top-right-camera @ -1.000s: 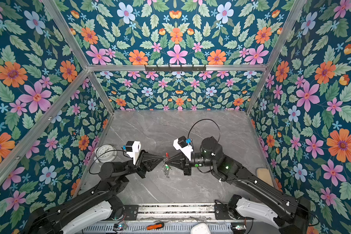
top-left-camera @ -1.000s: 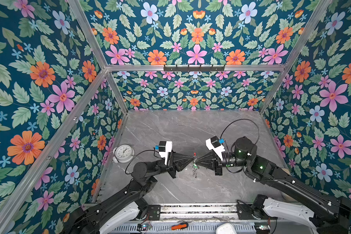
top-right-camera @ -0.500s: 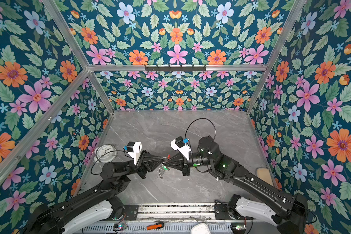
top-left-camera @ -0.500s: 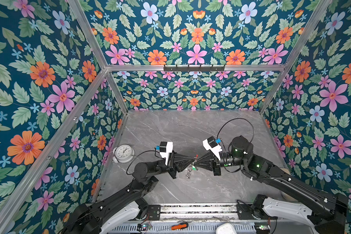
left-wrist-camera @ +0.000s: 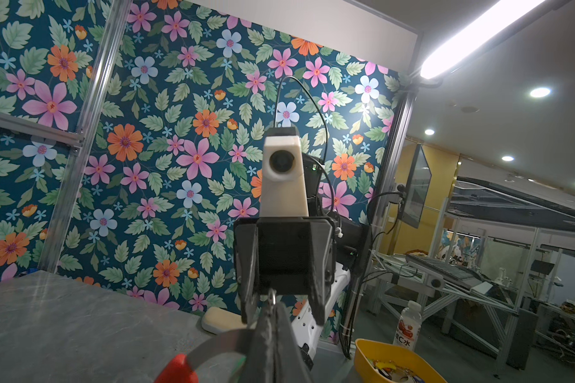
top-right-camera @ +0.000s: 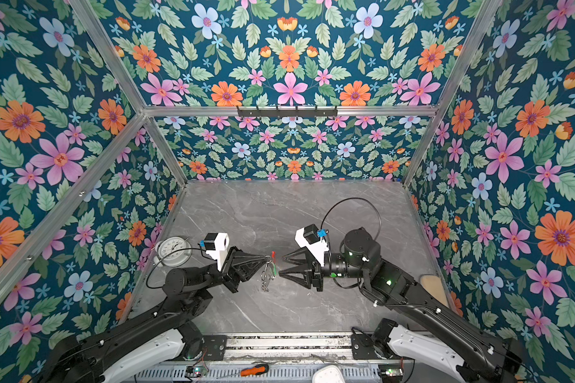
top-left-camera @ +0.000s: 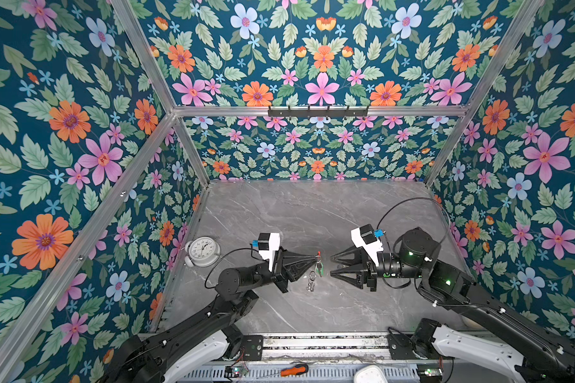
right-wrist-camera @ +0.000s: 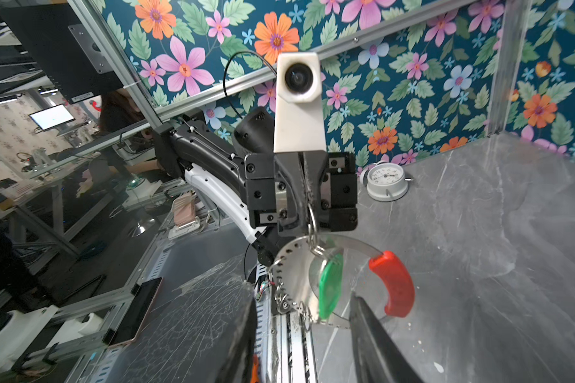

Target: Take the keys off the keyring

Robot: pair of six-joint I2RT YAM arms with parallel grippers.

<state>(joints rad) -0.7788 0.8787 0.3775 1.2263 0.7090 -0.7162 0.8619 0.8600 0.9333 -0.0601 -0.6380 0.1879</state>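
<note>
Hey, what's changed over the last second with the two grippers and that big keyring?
The right gripper opened its jaws, released its hold at the large grey metal keyring with the red section and pulled back to the right. The left gripper stays shut on the keyring, with the small metal keys dangling below. The white alarm clock has not moved.
</note>
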